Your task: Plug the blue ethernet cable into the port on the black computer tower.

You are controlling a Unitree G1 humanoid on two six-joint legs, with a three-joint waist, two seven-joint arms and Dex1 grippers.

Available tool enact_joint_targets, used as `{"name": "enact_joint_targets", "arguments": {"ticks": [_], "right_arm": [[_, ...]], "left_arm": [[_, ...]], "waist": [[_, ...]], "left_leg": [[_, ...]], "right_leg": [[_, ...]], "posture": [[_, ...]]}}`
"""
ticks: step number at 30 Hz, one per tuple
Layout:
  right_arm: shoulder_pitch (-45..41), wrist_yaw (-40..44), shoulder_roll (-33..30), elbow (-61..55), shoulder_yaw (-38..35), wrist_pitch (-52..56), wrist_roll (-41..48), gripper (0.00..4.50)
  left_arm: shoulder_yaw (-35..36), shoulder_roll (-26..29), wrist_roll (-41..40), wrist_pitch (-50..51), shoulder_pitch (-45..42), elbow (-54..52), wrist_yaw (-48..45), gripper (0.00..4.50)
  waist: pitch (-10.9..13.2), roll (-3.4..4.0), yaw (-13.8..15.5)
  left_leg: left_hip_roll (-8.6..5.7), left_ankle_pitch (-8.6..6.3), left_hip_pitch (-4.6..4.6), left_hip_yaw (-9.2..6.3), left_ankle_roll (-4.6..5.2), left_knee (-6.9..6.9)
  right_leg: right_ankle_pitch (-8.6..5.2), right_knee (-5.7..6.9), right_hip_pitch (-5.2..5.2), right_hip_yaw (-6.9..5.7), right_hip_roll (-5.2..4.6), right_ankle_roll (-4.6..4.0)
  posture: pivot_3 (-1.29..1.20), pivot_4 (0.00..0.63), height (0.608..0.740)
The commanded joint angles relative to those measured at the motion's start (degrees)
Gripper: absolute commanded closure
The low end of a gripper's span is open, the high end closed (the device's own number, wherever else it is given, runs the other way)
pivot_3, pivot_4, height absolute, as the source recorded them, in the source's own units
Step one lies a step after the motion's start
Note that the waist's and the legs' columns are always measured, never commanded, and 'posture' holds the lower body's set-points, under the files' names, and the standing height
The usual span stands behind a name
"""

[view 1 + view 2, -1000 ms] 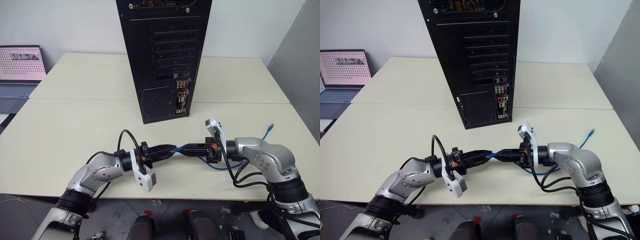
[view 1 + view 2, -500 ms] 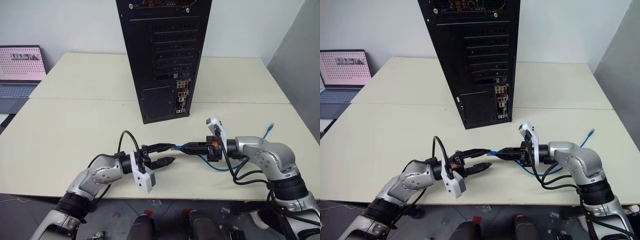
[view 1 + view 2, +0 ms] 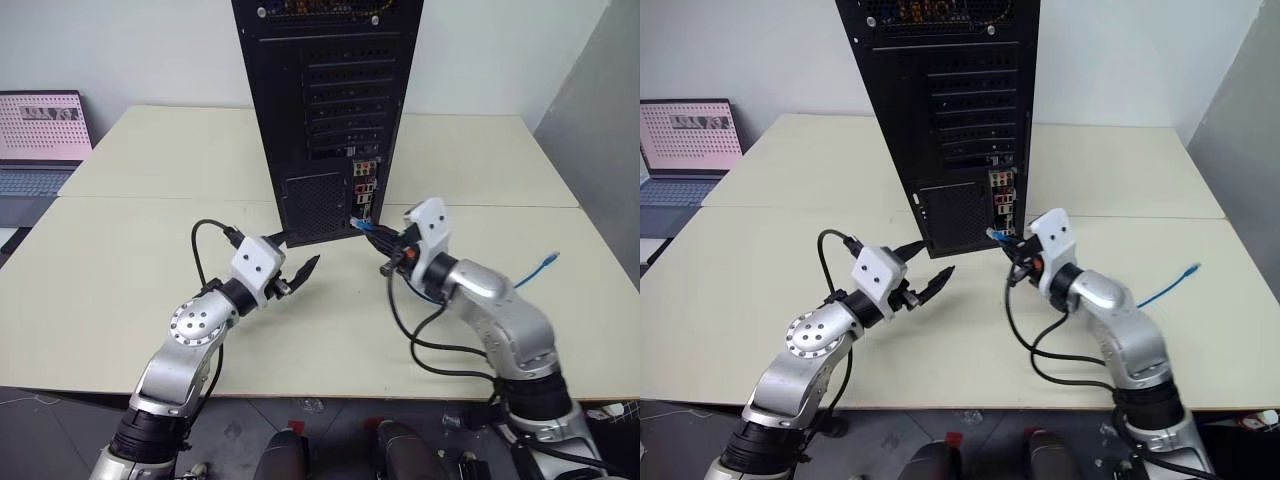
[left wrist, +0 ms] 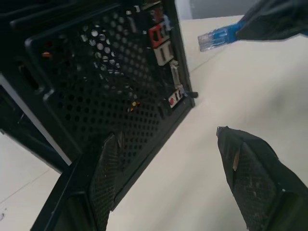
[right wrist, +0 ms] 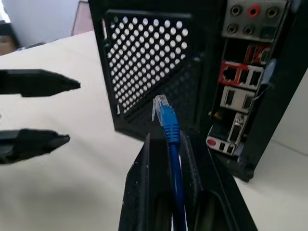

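Observation:
The black computer tower (image 3: 330,100) stands upright mid-table, its rear facing me. Low on its right side runs the connector strip (image 3: 364,195); the port looks like the squarish red-framed socket (image 5: 231,73). My right gripper (image 3: 385,240) is shut on the blue ethernet cable (image 5: 172,144) just behind its plug (image 5: 160,106). The plug hangs in the air close to the foot of the strip, apart from it. The cable's other end (image 3: 545,262) lies on the table at the right. My left gripper (image 3: 293,255) stands open and empty, left of the plug, before the mesh vent (image 4: 110,82).
A grey laptop (image 3: 40,140) with a pink screen sits at the far left, off the cream table (image 3: 150,150). Black robot cables (image 3: 425,330) loop over the table under my right arm. Open tabletop lies on both sides of the tower.
My left gripper opened, let go of the cable and swung forward and left towards the tower. My right gripper carried the plug end up and forward to just before the connector strip.

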Motion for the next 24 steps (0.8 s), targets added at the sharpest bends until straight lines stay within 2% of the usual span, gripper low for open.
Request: {"name": "enact_joint_targets", "arguments": {"ticks": [1,11,24], "right_arm": [[-1.4,-7.9,4.4,0.6,0.6,-3.6,-5.5,4.5],[-5.6,-15.9,13.1,9.3,-1.5,-7.9,-9.9,4.5],[-6.9,-16.6,16.1,11.0,-1.5,-7.3,-10.4,4.5]], "left_arm": [[2.1,-1.6,-0.6,3.7,-2.9,-4.3,2.2,1.17],[3.0,-4.6,-0.3,4.7,-5.0,-6.0,3.3,1.17],[4.1,-6.1,-0.8,5.5,-5.1,-5.7,2.8,1.17]], "waist": [[0.0,0.0,0.0],[0.0,0.0,0.0],[0.0,0.0,0.0]], "left_leg": [[0.0,0.0,-0.01,0.0,0.0,0.0],[-0.02,0.0,0.0,0.05,-0.01,-0.02],[-0.01,0.0,-0.02,0.06,-0.01,-0.02]], "right_leg": [[0.0,0.0,0.0,-0.01,0.0,0.0],[0.0,0.0,-0.03,0.03,0.03,-0.03],[0.0,-0.01,-0.05,0.06,-0.03,-0.03]], "posture": [[0.0,0.15,0.74],[0.0,0.15,0.74],[0.0,0.15,0.74]]}}
